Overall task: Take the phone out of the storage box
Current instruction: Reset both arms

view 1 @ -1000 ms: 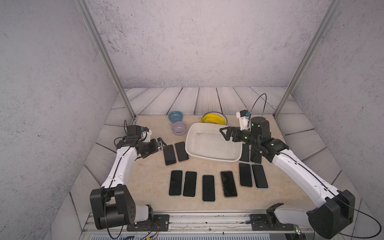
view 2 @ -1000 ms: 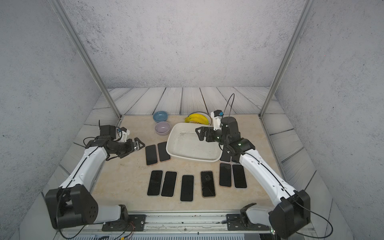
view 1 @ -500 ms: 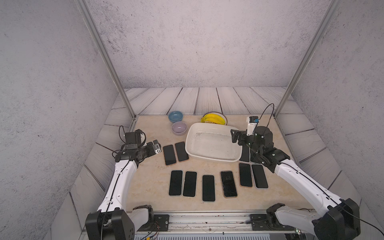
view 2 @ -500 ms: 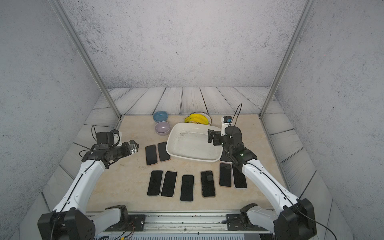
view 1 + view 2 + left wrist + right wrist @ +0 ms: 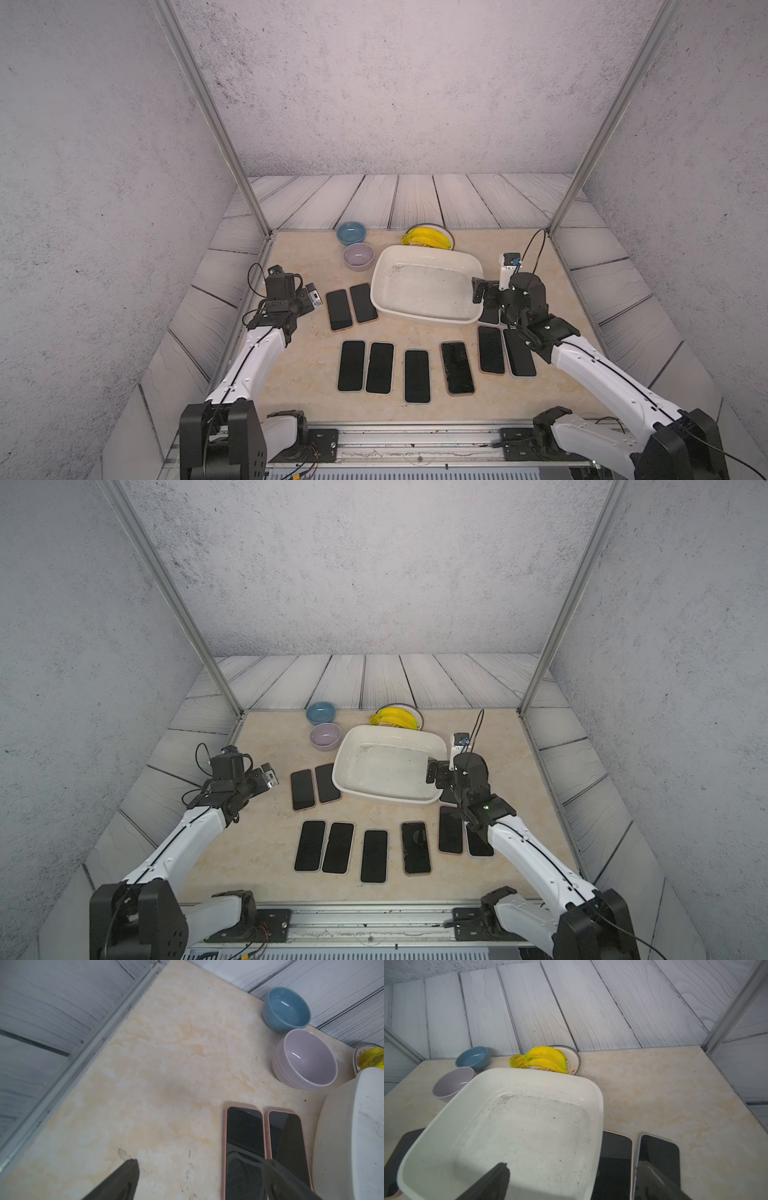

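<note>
Six phones (image 5: 417,376) lie flat, nearer than both grippers. Left gripper (image 5: 200,1163): jaws spread, gripping nothing; two pink-cased phones (image 5: 244,1147) just ahead. Right gripper (image 5: 572,1164): jaws spread, the storage box (image 5: 424,286) side wall between them, two more phones (image 5: 658,1153) just outside it. Beyond the box: bowls (image 5: 351,232), bananas (image 5: 426,240).

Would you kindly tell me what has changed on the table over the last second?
The right tool, open and empty, drew back from over the storage box toward its right rim, nearer the robot. The left tool, also open, eased back a little as its arm folded down. Nothing was taken hold of or let go. The box stays empty; the phones, bowls and bananas have not moved.
</note>
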Motion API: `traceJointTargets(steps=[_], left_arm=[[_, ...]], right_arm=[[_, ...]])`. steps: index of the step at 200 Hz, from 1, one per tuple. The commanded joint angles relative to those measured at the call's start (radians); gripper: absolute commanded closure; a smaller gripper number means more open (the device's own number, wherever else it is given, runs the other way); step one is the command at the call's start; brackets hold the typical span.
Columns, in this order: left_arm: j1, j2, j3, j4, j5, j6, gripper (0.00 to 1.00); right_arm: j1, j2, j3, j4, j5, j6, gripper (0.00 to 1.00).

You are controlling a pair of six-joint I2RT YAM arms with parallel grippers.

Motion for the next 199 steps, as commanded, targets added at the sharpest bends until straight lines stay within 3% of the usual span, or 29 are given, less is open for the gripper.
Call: traceJointTargets(steps=[1,28,53,102,120,199], left_arm=[[-0.006,0.019,-0.005,0.121,-0.119,0.067,0.02],[-0.003,0.012,0.007,0.128,-0.131,0.21,0.02],[0.019,-0.009,-0.089,0.245,-0.104,0.309,0.02],[0.032,0.098,-0.182,0.472,-0.012,0.296,0.02],[0.03,0.148,-0.202,0.564,-0.028,0.27,0.01],[-0.001,0.267,-0.154,0.626,-0.097,0.301,0.01]], right_arm=[[-0.044,-0.024,-0.056,0.06,0.069,-0.001,0.0],[-0.116,-0.032,-0.106,0.086,0.098,-0.022,0.0],[-0.171,-0.004,-0.134,0.117,0.115,-0.021,0.0],[-0.214,0.116,-0.132,0.191,0.114,-0.057,0.0],[-0.225,0.151,-0.104,0.187,0.11,-0.093,0.0],[-0.298,0.313,-0.133,0.351,0.068,-0.198,0.0]])
